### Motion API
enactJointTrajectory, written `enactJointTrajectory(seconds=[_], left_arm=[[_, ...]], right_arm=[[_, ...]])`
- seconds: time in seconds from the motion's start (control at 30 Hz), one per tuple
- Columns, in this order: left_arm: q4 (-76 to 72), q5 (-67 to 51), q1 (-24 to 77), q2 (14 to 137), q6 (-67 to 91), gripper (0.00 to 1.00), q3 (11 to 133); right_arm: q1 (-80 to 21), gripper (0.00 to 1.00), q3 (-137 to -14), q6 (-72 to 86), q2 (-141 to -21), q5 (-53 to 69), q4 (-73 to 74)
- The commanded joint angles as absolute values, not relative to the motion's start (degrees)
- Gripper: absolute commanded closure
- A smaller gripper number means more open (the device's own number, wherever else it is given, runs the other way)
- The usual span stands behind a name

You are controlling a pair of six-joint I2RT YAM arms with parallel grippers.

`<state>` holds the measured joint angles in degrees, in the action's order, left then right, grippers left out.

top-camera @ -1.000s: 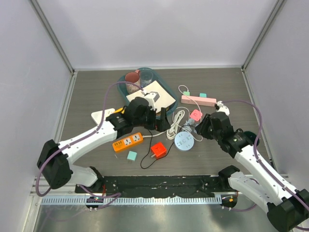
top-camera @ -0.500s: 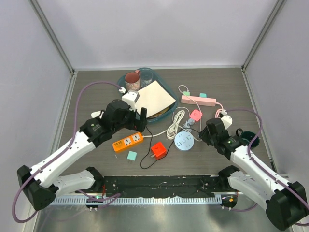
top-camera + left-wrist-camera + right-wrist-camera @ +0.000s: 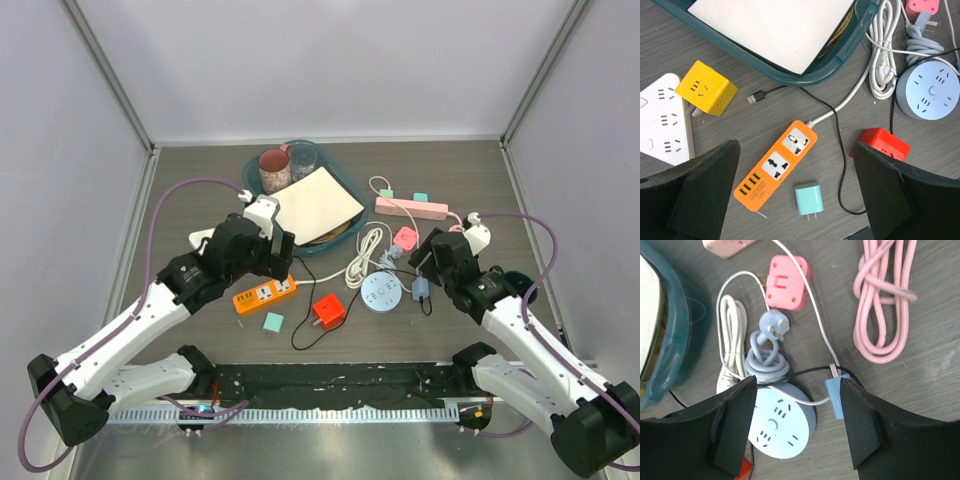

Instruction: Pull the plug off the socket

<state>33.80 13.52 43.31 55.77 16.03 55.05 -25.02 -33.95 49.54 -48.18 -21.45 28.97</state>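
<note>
The round pale-blue socket [image 3: 780, 427] [image 3: 381, 292] lies flat, the holes on its face empty. A small blue plug [image 3: 834, 397] [image 3: 420, 290] lies on the table just right of it, a thin black cable [image 3: 815, 347] running from it. My right gripper [image 3: 797, 425] [image 3: 427, 268] hangs open over both, the socket near its left finger and the plug against the inner edge of its right finger [image 3: 860, 425]. My left gripper [image 3: 797, 195] [image 3: 280, 262] is wide open above the orange power strip [image 3: 777, 165], holding nothing.
A teal tray [image 3: 345, 185] with a white sheet and two cups sits at the back. Around lie a red cube adapter [image 3: 328, 310], teal charger [image 3: 273, 322], yellow cube [image 3: 707, 87], white triangular strip [image 3: 662, 120], pink adapter [image 3: 786, 282], pink cable [image 3: 885, 300] and white cord coil [image 3: 368, 250].
My right gripper has opened and the blue plug now lies loose beside the round socket. The left arm has drawn back toward the left, over the orange strip.
</note>
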Motion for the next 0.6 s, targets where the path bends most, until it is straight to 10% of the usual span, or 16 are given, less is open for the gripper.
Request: enactJointTrajectory(seconds=[0.0,0.57], left_arm=[[33.40,13.97,43.15,56.16,15.47,0.00,55.90],[31.82,16.26,43.15,52.47,15.82,0.00,53.88]], right_arm=[[-24.87,0.27,-38.40,45.81,-49.83,-26.80,29.01],[-5.11,0.37,-74.86,20.90,-93.41,-8.06,25.09]])
